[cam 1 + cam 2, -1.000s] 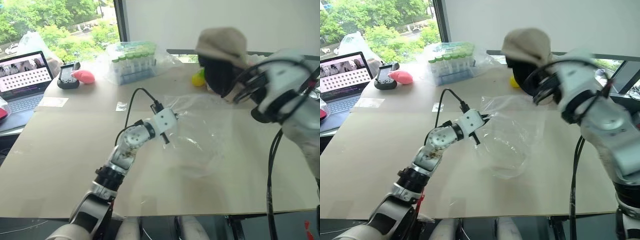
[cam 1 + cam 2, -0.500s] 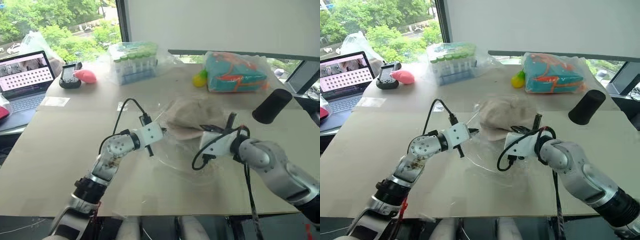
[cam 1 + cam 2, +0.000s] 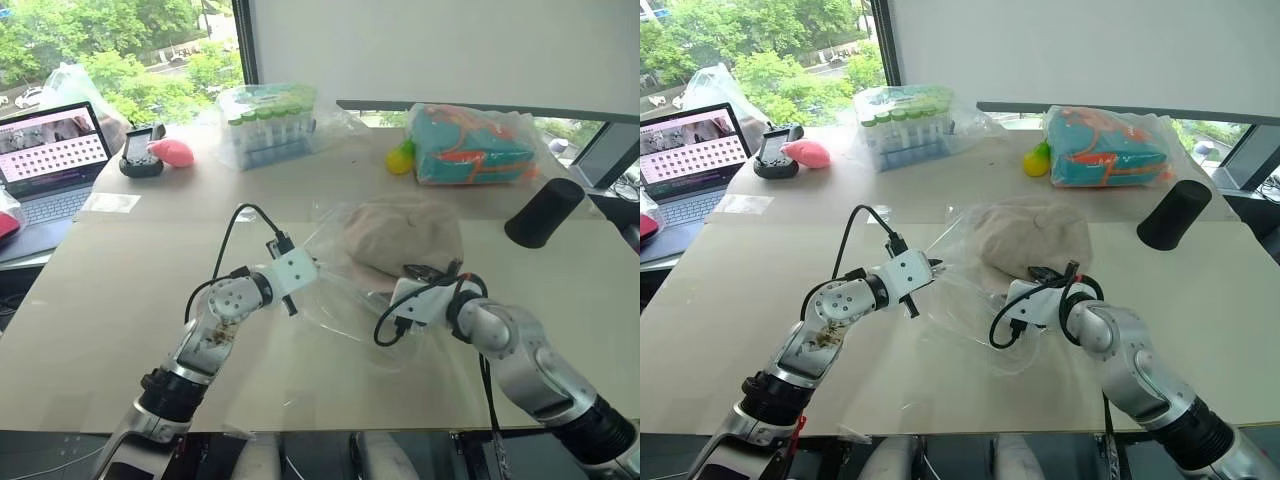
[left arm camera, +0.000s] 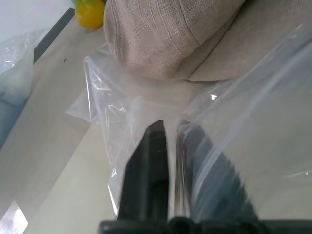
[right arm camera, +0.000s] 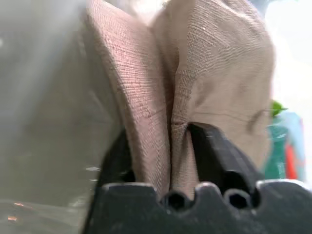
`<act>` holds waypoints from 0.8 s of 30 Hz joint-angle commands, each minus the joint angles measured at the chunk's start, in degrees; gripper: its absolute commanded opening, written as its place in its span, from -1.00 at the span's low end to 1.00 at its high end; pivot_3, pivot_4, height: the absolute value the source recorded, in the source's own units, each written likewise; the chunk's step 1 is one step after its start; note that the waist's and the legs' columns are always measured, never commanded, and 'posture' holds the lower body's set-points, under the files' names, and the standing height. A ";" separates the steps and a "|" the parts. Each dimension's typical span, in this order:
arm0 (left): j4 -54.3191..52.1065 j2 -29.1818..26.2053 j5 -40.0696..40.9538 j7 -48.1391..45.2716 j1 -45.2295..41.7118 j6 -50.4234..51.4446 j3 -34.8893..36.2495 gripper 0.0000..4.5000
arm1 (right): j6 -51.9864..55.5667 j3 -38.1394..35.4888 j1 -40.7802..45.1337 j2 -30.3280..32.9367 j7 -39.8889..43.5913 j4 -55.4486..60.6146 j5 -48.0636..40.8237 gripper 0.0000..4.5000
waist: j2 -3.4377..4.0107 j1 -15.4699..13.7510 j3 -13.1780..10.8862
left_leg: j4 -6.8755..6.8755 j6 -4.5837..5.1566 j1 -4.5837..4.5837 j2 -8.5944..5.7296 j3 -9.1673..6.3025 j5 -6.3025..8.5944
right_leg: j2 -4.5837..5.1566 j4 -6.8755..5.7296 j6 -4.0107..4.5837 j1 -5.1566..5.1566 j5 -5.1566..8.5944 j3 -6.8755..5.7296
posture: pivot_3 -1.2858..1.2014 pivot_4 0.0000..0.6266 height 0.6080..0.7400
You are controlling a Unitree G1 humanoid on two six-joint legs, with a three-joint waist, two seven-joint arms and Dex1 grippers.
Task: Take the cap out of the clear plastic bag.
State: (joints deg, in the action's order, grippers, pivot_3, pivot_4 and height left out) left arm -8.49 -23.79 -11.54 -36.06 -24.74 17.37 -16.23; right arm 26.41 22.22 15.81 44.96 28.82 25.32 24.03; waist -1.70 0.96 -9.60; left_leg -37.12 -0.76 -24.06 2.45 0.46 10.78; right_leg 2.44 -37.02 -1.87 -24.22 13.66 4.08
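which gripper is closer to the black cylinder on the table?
Right. The right gripper sits at the cap, on the black cylinder side. The left gripper is further away, at the bag edge across the cap.

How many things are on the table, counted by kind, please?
Plastic bags: 3 (clear plastic bag, bag of green-capped tubes, bag with teal-orange item)
Caps: 1 (cap)
Laptops: 1 (laptop)
Pink toys: 1 (pink toy)
Black cylinders: 1 (black cylinder)
Yellow objects: 1 (yellow object)
Handheld devices: 1 (black handheld device)
Total: 9
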 commanded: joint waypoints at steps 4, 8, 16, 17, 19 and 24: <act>-3.24 0.81 3.52 -0.91 0.39 -0.54 1.52 0.53 | 1.40 -4.73 -1.16 -1.86 3.06 2.32 -1.06 0.99 | 0.00 -0.09 0.00 | 0.00 0.00 -0.01 -0.01 -0.01 0.00 | 0.00 0.01 0.02 -0.01 -0.01 -0.01 | 0.03 -0.52 1.00; -5.08 -0.77 6.86 -4.75 1.92 -1.52 1.69 0.98 | 2.83 -7.03 -1.82 -2.49 7.52 3.88 -5.22 1.00 | 0.00 0.03 0.00 | 0.01 0.00 0.00 0.00 -0.01 0.00 | 0.00 0.00 0.02 -0.01 -0.01 -0.01 | 0.03 -0.52 1.00; -11.16 -5.94 23.02 -17.04 3.83 6.42 6.65 0.98 | 14.28 -17.78 -1.32 -3.84 18.42 9.78 -22.35 1.00 | 0.00 0.07 0.00 | 0.00 0.00 0.01 0.01 -0.03 0.00 | 0.00 0.00 0.00 0.02 0.00 -0.03 | 0.03 -0.52 1.00; -11.91 -6.10 25.77 -17.52 3.17 8.34 8.33 0.98 | 16.58 -20.45 -0.67 -4.33 19.37 10.29 -25.51 1.00 | 0.00 0.06 0.00 | 0.00 0.00 0.01 0.02 -0.03 0.00 | 0.00 0.00 -0.02 0.03 0.01 -0.03 | 0.03 -0.52 1.00; -12.85 -5.89 31.03 -17.10 1.85 12.58 12.29 0.98 | 23.13 -27.18 1.18 -5.55 22.03 11.75 -33.82 1.00 | -0.01 0.06 -0.01 | -0.01 0.00 0.01 0.01 -0.04 0.00 | 0.00 0.00 -0.08 0.03 0.05 -0.04 | 0.03 -0.52 1.00; -14.05 -5.36 39.54 -13.43 1.40 21.14 18.86 0.98 | 33.22 -41.61 5.52 -7.52 23.09 9.85 -48.54 1.00 | -0.01 0.07 -0.01 | -0.01 0.00 0.06 0.02 -0.09 0.01 | -0.01 -0.01 -0.12 0.10 0.08 -0.07 | 0.03 -0.52 1.00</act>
State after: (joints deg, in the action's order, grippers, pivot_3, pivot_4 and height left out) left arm -20.62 -29.38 24.65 -51.00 -23.39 35.82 0.04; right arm 56.70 -13.48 20.12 37.68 51.85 35.30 -19.53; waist -1.71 1.03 -9.60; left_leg -37.12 -0.75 -24.01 2.46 0.37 10.79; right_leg 2.44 -37.02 -1.96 -24.12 13.72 4.01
